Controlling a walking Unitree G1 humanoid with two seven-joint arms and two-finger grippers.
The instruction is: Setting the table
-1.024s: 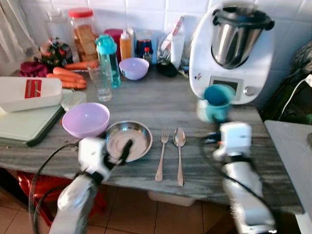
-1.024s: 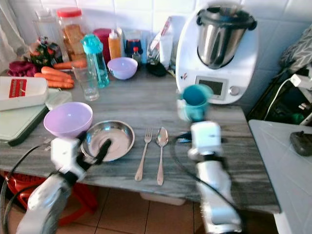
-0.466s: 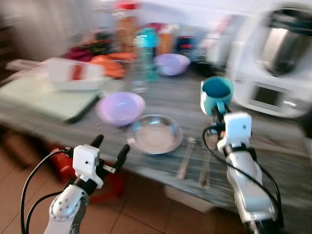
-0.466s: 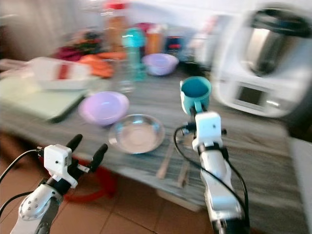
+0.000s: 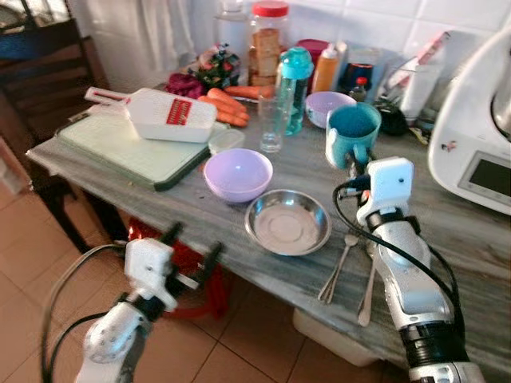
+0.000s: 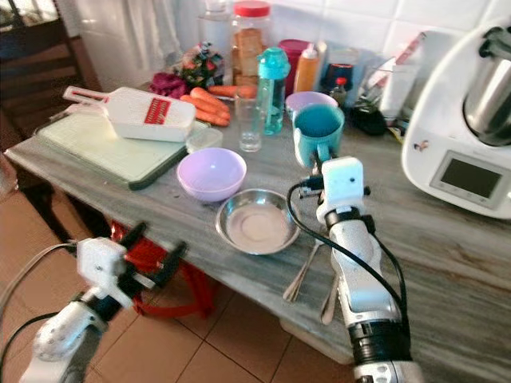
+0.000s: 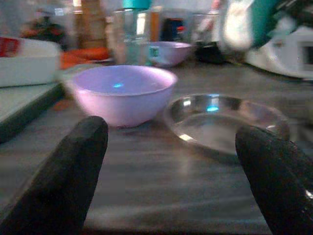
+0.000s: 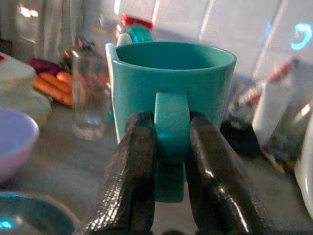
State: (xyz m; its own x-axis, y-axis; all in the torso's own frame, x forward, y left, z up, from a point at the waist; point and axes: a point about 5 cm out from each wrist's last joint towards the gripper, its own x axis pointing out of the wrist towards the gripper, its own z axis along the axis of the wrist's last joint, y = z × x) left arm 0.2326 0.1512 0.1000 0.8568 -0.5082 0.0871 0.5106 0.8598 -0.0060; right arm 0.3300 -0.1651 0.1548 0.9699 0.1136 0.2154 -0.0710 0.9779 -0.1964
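The right silver arm is covering part of the steel spoon (image 5: 369,287). The picture edge is cropping the white food processor (image 5: 481,152). Label text on the glass jar (image 5: 267,44) is too small to read.

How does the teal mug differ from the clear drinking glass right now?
The teal mug is opaque, has a handle and is held above the table by the right gripper, whose fingers clamp that handle. The clear drinking glass is see-through, has no handle and stands on the table by the blue bottle. Both are upright.
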